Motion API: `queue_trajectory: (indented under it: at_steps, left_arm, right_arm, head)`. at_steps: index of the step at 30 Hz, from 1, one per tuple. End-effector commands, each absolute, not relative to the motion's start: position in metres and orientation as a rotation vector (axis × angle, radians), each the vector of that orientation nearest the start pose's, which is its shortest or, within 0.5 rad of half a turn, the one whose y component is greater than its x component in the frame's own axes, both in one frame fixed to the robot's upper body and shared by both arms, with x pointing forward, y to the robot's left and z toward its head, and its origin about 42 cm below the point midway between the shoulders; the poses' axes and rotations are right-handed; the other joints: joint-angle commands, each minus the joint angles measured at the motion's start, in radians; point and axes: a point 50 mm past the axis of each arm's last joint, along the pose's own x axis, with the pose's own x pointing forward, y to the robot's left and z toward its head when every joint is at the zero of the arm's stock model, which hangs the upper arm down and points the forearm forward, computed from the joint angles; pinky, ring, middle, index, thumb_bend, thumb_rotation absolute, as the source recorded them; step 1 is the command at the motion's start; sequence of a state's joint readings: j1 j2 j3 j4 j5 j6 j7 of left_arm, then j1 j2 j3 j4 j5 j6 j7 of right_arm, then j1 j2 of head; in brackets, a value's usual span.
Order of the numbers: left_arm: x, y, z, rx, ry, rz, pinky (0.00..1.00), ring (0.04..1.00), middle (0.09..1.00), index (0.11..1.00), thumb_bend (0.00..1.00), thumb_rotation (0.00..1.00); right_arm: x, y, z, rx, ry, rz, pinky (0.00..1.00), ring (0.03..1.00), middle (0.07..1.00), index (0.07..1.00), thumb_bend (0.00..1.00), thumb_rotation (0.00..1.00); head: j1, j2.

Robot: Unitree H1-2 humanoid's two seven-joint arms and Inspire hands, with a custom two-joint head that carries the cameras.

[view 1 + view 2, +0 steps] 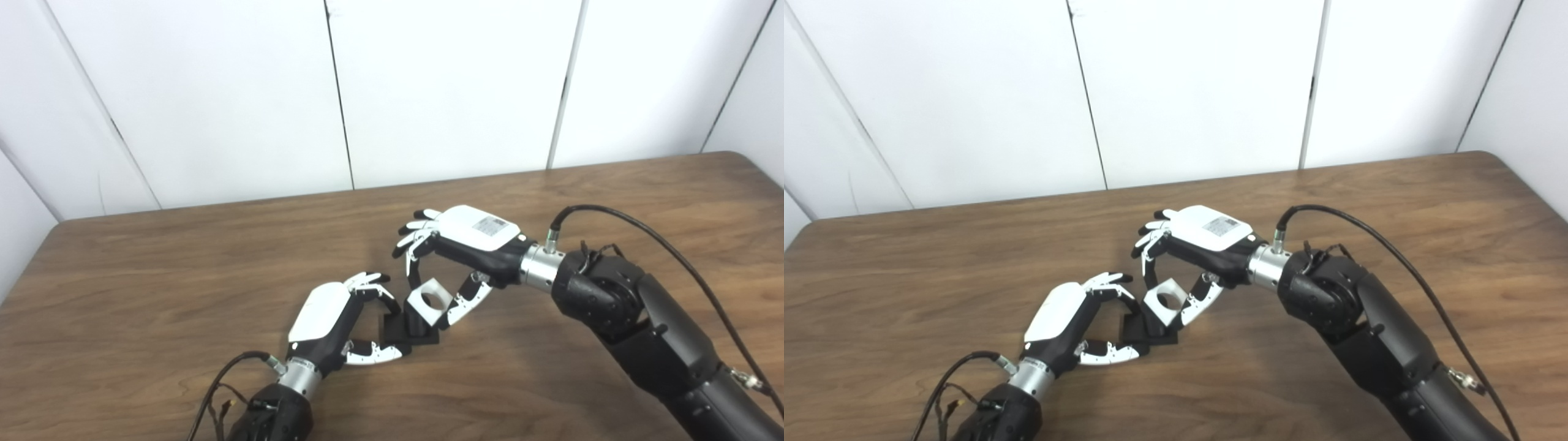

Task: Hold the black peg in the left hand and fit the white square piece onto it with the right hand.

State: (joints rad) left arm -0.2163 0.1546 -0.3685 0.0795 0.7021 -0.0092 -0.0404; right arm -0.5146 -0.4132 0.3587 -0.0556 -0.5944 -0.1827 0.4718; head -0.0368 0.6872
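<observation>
The left hand [334, 318] is reaching in from the near edge of the wooden counter [184, 269], left of its middle, and its fingers [373, 288] and thumb are curling around the flat square base of the black peg [411, 329], gripping it from the left. The base is lying on the counter, and the peg's short round post is rising from it, mostly hidden behind the white square piece [430, 301].

The right hand [468, 245] is coming in from the near right corner, palm down, and is pinching the white square piece between a downturned finger on its left side and the thumb [467, 301] on its right side. The piece is tilting, with its round hole facing up and toward the cameras, and its lower edge is sitting right over the post. Whether the post has entered the hole cannot be told from either view. The other fingers of the right hand are sticking out to the left, above the piece and touching nothing.

A black cable [643, 228] is arching from the right wrist back along the forearm. White wall panels [453, 86] are standing behind the counter's far edge.
</observation>
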Motion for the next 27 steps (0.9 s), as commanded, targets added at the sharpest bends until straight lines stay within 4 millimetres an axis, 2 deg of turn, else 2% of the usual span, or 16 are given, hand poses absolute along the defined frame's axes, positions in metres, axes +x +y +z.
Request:
queue_trajectory:
  at_steps: [1, 14, 27]
  left_arm:
    - [0.332, 0.147, 0.116, 0.918, -0.181, -0.421, 0.83, 0.907, 0.866, 0.552, 0.72, 0.28]
    - [0.331, 0.147, 0.116, 0.908, -0.180, -0.423, 0.84, 0.908, 0.864, 0.550, 0.72, 0.27]
    - [0.332, 0.146, 0.115, 0.917, -0.171, -0.427, 0.84, 0.910, 0.868, 0.554, 0.72, 0.29]
  right_arm:
    - [0.398, -0.182, 0.268, -1.227, -0.589, 0.706, 0.98, 0.905, 0.797, 0.480, 0.52, 0.14]
    - [0.401, -0.171, 0.271, -1.212, -0.598, 0.713, 0.95, 0.901, 0.793, 0.480, 0.52, 0.14]
    - [0.402, -0.161, 0.284, -1.225, -0.609, 0.725, 0.95, 0.908, 0.800, 0.480, 0.52, 0.15]
  head:
    - [0.001, 0.001]
    - [0.001, 0.008]
    - [0.007, 0.013]
